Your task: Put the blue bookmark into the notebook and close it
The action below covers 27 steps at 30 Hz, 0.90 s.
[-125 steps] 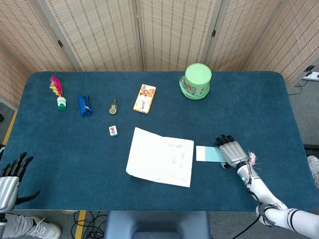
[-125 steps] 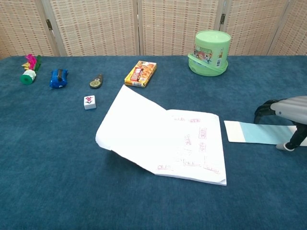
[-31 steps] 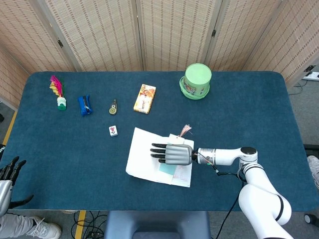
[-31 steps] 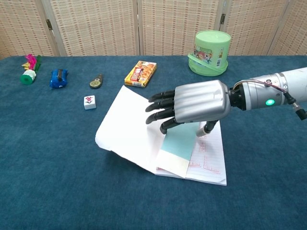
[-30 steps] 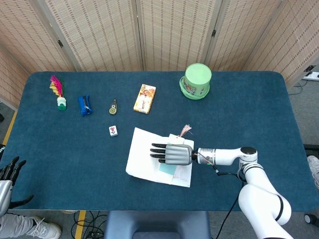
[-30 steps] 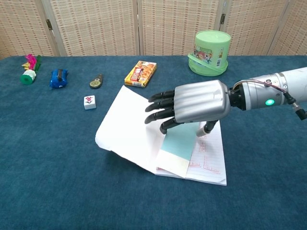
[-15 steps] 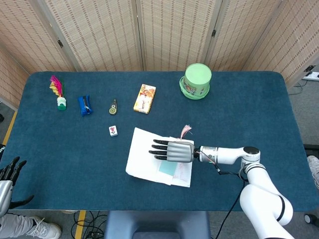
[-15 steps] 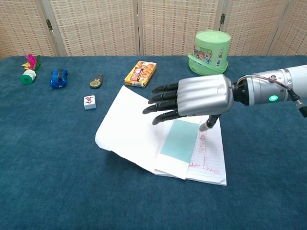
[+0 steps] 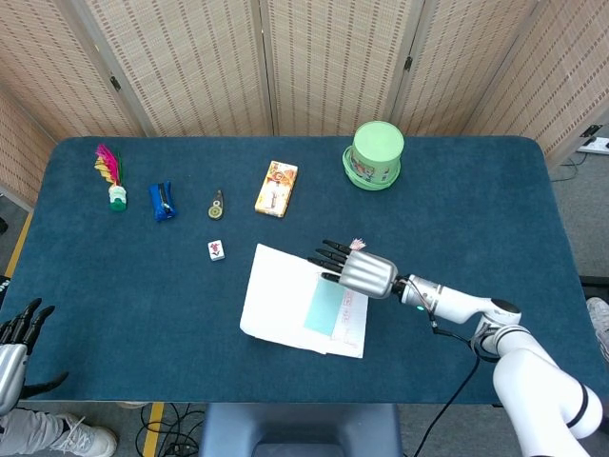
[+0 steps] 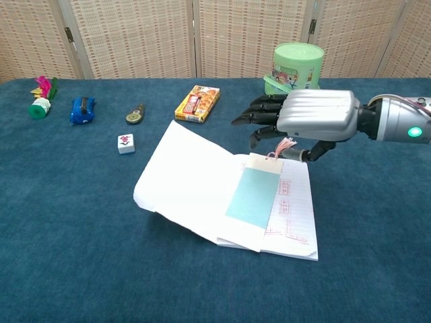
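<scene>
My right hand (image 10: 315, 116) hovers with fingers (image 10: 259, 121) spread, holding nothing, the pale blue rectangular paper bookmark (image 10: 254, 196) lying below them on the open white paper notebook (image 10: 195, 188).

The bookmark (image 10: 253, 196) lies on the open notebook (image 10: 202, 188). The right hand (image 10: 306, 120) hovers above the notebook's far right corner. Behind the notebook sit a snack box (image 10: 197, 103) and a tub (image 10: 295, 73); a small tile (image 10: 126, 142) lies to its left.

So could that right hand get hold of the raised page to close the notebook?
Probably yes. The right hand hovers open just above the notebook, with nothing between it and the lifted page; the blue bookmark lies flat inside.
</scene>
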Available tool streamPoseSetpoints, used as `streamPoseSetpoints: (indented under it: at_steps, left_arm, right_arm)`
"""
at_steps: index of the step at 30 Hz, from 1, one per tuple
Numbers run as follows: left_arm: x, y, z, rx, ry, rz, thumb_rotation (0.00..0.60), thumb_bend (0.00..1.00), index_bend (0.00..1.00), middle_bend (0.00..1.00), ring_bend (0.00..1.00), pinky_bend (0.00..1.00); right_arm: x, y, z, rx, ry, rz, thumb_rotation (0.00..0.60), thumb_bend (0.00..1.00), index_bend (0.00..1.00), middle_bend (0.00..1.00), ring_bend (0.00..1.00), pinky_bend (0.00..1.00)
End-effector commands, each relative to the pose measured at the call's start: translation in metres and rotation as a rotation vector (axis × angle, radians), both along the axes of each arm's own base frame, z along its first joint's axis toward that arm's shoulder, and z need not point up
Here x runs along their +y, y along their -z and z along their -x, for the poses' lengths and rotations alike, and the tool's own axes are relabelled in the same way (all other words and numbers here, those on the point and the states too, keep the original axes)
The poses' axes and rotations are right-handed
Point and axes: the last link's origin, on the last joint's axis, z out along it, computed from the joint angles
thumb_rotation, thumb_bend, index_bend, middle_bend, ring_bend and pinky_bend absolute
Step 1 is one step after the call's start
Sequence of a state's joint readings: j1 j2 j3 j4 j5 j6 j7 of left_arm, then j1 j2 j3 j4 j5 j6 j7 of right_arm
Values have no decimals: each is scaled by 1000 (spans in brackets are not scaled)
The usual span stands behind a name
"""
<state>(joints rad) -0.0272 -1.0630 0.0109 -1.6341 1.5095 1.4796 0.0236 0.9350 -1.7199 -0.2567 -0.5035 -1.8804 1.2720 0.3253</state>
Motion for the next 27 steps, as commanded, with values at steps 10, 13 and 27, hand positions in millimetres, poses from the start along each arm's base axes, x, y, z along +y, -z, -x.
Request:
streamPoseSetpoints:
  at_steps: [10, 13, 27]
  left_arm:
    - [1, 2, -4, -8, 15, 8, 600, 105, 110, 41, 127, 182]
    - [2, 3, -4, -8, 16, 11, 600, 105, 110, 41, 127, 182]
    - [2, 4, -4, -10, 12, 13, 600, 105, 110, 40, 128, 181]
  right_arm:
    - [20, -19, 37, 65, 365, 25, 600, 665, 325, 30, 0, 0]
    - [25, -18, 44, 76, 441, 23, 600, 664, 325, 25, 0, 0]
    - [19, -1, 38, 12, 534, 33, 600, 635, 325, 5, 0, 0]
